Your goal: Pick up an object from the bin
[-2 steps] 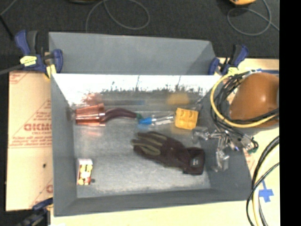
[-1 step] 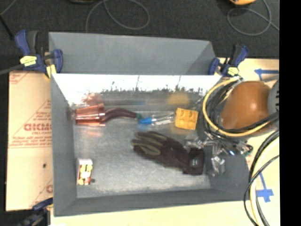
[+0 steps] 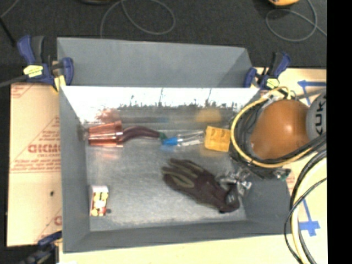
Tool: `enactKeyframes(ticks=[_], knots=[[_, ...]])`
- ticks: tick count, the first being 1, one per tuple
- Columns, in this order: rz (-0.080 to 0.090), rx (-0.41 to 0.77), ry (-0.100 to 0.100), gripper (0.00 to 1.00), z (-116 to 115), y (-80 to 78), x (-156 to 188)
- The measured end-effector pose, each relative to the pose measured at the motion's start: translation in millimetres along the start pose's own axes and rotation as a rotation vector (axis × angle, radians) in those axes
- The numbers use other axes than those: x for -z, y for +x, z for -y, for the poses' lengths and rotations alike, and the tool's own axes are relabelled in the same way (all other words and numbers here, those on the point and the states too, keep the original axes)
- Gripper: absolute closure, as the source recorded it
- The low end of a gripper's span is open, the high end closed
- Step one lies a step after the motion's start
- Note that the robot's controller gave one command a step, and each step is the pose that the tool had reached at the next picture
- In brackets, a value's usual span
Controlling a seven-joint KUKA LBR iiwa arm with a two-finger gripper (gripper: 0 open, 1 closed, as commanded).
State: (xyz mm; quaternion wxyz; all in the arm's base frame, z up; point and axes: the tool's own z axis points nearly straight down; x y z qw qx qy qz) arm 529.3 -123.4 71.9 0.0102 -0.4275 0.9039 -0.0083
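My gripper (image 3: 237, 183) is low at the right side of the bin, its metal fingertips at the cuff end of a dark glove (image 3: 195, 181) that lies flat across the middle right of the floor. Whether the glove's cuff sits between the fingers I cannot make out. A yellow block (image 3: 217, 138) lies just up and left of the gripper, near the back wall. Beside it lies a clear tube with a blue end (image 3: 180, 141).
A red-handled tool with a dark curved shaft (image 3: 118, 134) lies along the back left. A small white and yellow box (image 3: 99, 201) stands in the front left corner. The arm's orange dome and yellow cables hang over the right rim.
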Motion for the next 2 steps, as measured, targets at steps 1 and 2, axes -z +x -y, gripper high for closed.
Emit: enactKeyframes(ticks=[1, 2], knots=[[0.0, 0.0, 0.0, 1.0, 0.0, 0.0, 0.0], [0.001, 0.083, -0.001, 1.0, 8.2, 1.4, 195.5]])
